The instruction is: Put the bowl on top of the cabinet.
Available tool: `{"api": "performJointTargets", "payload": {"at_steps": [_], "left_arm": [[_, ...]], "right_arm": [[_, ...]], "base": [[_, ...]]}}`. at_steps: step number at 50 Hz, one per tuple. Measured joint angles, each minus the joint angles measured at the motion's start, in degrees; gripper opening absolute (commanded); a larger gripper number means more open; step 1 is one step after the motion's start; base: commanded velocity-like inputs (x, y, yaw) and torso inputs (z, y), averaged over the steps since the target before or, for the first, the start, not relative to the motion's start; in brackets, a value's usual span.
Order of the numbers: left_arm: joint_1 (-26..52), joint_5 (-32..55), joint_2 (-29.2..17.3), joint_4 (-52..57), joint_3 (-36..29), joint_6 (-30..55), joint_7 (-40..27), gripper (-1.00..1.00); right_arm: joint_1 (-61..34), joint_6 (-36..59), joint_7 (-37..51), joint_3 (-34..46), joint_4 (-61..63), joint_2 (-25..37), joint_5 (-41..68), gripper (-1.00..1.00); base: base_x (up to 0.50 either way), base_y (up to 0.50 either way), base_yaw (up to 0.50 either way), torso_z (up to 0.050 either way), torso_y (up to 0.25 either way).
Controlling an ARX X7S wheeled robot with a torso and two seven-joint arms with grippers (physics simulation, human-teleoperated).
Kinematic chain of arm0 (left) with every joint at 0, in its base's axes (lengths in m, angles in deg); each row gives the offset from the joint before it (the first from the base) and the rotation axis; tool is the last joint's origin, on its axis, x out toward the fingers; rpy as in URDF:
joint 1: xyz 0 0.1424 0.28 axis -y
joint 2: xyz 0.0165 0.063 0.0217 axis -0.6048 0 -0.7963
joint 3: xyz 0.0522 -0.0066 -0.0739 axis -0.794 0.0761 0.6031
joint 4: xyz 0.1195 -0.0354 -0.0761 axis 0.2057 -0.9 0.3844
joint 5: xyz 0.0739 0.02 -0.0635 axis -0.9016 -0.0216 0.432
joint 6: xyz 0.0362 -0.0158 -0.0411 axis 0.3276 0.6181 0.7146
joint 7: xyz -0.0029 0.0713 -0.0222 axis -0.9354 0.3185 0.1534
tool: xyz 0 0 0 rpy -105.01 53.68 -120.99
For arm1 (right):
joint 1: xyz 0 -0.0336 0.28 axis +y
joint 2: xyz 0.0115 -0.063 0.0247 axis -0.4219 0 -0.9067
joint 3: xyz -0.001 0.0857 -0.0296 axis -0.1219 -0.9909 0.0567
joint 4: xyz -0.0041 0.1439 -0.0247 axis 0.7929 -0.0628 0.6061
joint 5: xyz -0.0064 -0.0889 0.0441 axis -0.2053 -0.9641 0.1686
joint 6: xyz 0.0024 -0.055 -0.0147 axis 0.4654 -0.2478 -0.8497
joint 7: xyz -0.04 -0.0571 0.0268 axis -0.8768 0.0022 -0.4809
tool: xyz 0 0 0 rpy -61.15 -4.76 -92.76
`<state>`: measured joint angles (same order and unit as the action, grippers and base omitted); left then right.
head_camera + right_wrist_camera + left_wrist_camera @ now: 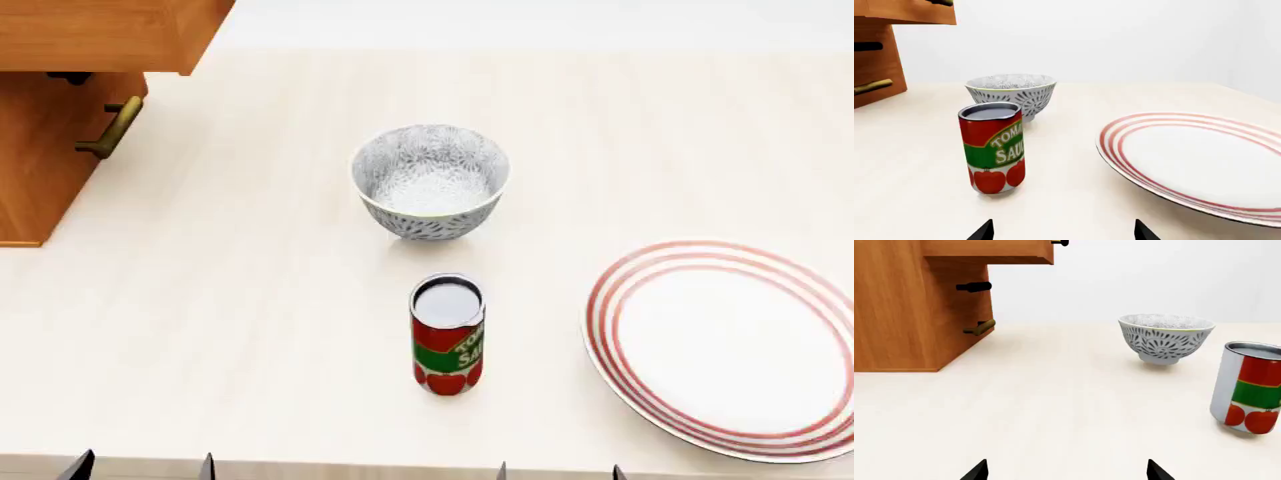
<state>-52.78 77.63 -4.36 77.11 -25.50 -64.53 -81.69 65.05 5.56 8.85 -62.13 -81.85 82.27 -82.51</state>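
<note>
The bowl (430, 181) stands upright on the pale surface (267, 300), near its middle and well apart from the cabinet (67, 110), which stands at the far left. Nothing holds the bowl, so the task is not yet begun. A tomato sauce can (447, 335) stands just in front of the bowl, on the robot's side, and a plate (727, 345) with red rings lies to the right.

The left gripper (1066, 471) and the right gripper (1063, 231) both hang low at the near edge of the surface. Their jaws stand wide apart and grasp nothing.

I judge that the left arm is better placed for the bowl: its wrist view has a free way to it, while the can stands between the right gripper and the bowl.

On the can I can read "TOM" and "SAU" above painted red tomatoes; the other letters turn out of sight.
</note>
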Motion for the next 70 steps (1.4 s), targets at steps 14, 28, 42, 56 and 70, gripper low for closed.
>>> {"api": "performJointTargets", "payload": {"at_steps": [14, 28, 42, 56, 70], "left_arm": [[2.3, 2.4, -1.9, -1.8, -0.7, -2.0, -1.1, 1.0], [1.4, 4.4, -4.0, 11.0, -1.7, 3.1, -3.5, 1.0], [0.2, 6.8, -6.0, 27.4, -1.5, 9.9, -5.9, 1.0], [-0.7, 8.5, -7.5, 34.6, -1.7, 11.9, -7.4, 1.0], [-1.1, 9.6, -8.7, 37.1, -2.2, 12.5, -8.4, 1.0]], "right_arm": [[-1.7, -1.1, 2.7, 0.7, -2.6, 1.6, 1.8, 1.0], [-1.1, 5.1, 5.7, 1.5, 10.1, 3.9, 4.0, 1.0], [-1.2, 16.8, 8.2, 1.8, 31.7, 6.4, 6.1, 1.0], [-2.0, 22.6, 10.2, 2.3, 41.4, 8.1, 6.9, 1.0], [-2.1, 23.6, 11.2, 2.8, 44.2, 9.1, 7.8, 1.0]], "base": [[0.0, 0.0, 0.0, 0.0, 0.0], [0.0, 0.0, 0.0, 0.0, 0.0], [0.0, 0.0, 0.0, 0.0, 0.0], [0.08, 0.0, 0.0, 0.0, 0.0], [0.5, 0.0, 0.0, 0.0, 0.0]]}}
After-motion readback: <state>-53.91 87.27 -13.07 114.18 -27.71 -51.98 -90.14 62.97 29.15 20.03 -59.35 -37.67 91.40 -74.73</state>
